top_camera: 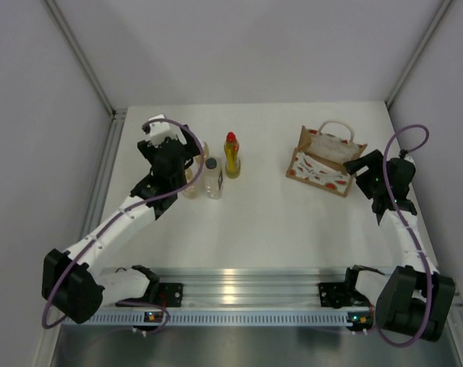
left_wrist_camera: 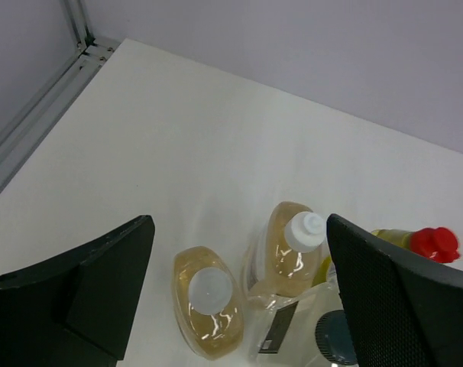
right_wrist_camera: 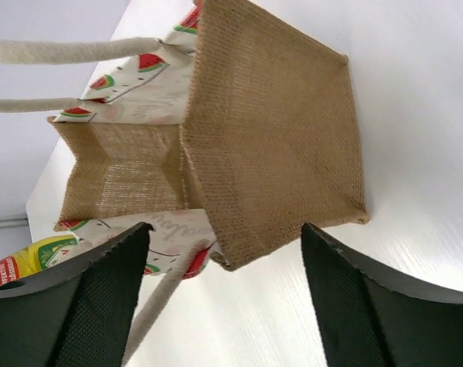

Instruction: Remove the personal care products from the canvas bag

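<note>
All four bottles (top_camera: 212, 177) stood on the tabletop (top_camera: 262, 222) under the wide-open left fingers (left_wrist_camera: 101, 283), probably light, slick plastic best pinched mid-body, while the floppy canvas bag (right_wrist_camera: 270, 138) lay tipped before the spread right fingers (right_wrist_camera: 354, 298).

we are looking down at the table (top_camera: 277, 229), where the left gripper (left_wrist_camera: 239, 223) is hanging over a cluster of four bottles (top_camera: 212, 180). the near bottle (left_wrist_camera: 208, 310) is sitting between its spread fingers, closer to the left one. the middle bottle (left_wrist_camera: 287, 256) is just right of it and further ahead. the low bottle (left_wrist_camera: 332, 336) is showing at the right finger's inner edge, and the outer bottle (left_wrist_camera: 426, 242) is standing beyond that finger. well apart to the right, the canvas bag (right_wrist_camera: 270, 130) is sitting just ahead of the right gripper (right_wrist_camera: 225, 229), its nearest corner reaching between the parted fingers.
</note>
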Controlling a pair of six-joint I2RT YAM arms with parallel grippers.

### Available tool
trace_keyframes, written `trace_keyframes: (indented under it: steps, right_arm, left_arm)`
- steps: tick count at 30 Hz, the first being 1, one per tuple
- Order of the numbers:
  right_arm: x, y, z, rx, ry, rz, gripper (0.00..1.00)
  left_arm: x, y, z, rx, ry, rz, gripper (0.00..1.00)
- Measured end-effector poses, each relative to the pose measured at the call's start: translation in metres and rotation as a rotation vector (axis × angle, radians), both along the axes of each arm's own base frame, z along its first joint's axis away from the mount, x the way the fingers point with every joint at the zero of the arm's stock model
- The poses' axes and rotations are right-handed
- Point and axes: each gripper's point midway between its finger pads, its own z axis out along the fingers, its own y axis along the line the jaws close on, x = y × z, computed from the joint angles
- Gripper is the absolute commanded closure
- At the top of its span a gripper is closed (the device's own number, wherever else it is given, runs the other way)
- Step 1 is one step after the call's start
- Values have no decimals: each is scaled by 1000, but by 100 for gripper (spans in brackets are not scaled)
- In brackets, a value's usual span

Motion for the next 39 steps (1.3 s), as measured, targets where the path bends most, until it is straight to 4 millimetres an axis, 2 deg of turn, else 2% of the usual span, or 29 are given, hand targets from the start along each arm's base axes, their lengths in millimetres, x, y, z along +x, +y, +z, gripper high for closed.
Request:
trace_keyframes:
  steps: [1, 4, 10, 15, 20, 25, 31, 35, 39]
  right_arm:
    - [1, 0, 4, -3, -8, 0, 13]
    - [3, -1, 22, -20, -47, 7, 2]
    - [-1, -1, 55, -75, -113, 25, 1]
    - [-19, 0, 82, -177, -149, 65, 0]
    - [-47, 3, 112, -310, -200, 92, 1]
    - [-84, 25, 133, -402, -286, 161, 0]
    - [-114, 39, 134, -479, -307, 242, 1]
    - [-134, 56, 139, -539, -356, 346, 1]
    - [-149, 52, 153, -596, -388, 336, 1]
  left_arm:
    - [-1, -1, 9, -22, 1, 2, 2]
    - [-7, -1, 31, -80, 12, 8, 2]
    - [-41, 15, 49, -123, 78, 27, 2]
    - [-73, 31, 62, -109, 123, 20, 2]
    - [-106, 50, 60, -74, 175, 23, 2]
    - [-137, 70, 58, -48, 184, 24, 2]
    - [-160, 86, 46, -10, 195, 24, 2]
    - [-169, 91, 47, -8, 178, 16, 2]
    - [-183, 96, 53, -29, 131, -11, 2]
